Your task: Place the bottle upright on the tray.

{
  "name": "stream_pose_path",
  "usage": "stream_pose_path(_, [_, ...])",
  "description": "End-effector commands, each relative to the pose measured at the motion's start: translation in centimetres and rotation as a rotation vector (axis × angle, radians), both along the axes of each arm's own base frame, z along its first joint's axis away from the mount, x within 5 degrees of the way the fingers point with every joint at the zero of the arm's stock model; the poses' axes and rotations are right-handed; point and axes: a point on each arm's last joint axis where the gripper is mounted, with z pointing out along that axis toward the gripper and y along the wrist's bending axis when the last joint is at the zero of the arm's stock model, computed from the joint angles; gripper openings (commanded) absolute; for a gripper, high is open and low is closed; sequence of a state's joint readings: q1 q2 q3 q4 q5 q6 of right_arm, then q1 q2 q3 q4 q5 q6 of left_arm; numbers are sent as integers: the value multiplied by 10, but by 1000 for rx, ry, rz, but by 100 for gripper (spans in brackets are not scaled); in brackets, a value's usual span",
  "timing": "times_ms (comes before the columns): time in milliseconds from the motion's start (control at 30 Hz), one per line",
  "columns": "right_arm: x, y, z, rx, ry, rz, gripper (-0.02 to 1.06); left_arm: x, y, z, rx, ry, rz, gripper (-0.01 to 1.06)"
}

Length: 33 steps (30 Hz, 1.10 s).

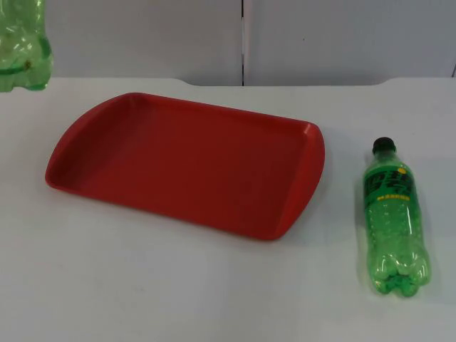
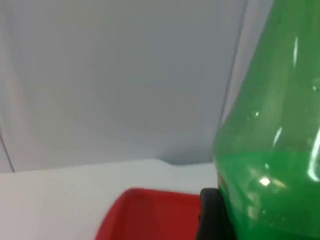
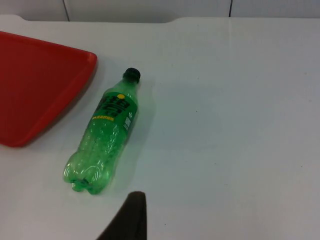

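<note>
Counting it up: two green plastic soda bottles on show. One green bottle with a black cap [image 1: 394, 217] lies on its side at the right of the top view; a second green bottle [image 1: 21, 44] sits at the upper left corner. One red plastic rectangular tray [image 1: 187, 161], centre frame. One white table top [image 1: 178, 285] beneath.

glossy translucent green plastic bottle [image 1: 394, 219], smooth red plastic tray [image 1: 92, 128], matt white table [image 1: 142, 285]

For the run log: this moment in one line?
left gripper: shut on raised bottle | right gripper: waits near lying bottle | tray: beside lying bottle
</note>
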<state>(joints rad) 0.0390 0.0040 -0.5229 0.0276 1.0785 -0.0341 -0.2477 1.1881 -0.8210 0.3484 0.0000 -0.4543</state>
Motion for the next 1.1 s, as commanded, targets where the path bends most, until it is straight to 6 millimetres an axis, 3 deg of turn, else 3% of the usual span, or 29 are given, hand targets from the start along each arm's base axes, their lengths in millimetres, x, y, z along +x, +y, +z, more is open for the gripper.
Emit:
stream_pose_path(0, [0,0,-2,0,2,-2,102,3,0,5,-38,-58,-9,0])
stream_pose_path(300, [0,0,-2,0,2,-2,102,30,-16,-11,-3,-189,-137,0])
stream_pose_path(600, [0,0,-2,-2,2,-3,102,60,-29,-41,63,-331,-207,0])
stream_pose_path(867, [0,0,-2,-2,2,-3,102,82,-19,-69,3,-379,-153,0])
stream_pose_path(1067, [0,0,-2,-2,2,-3,102,98,0,-92,-32,-454,-119,0])
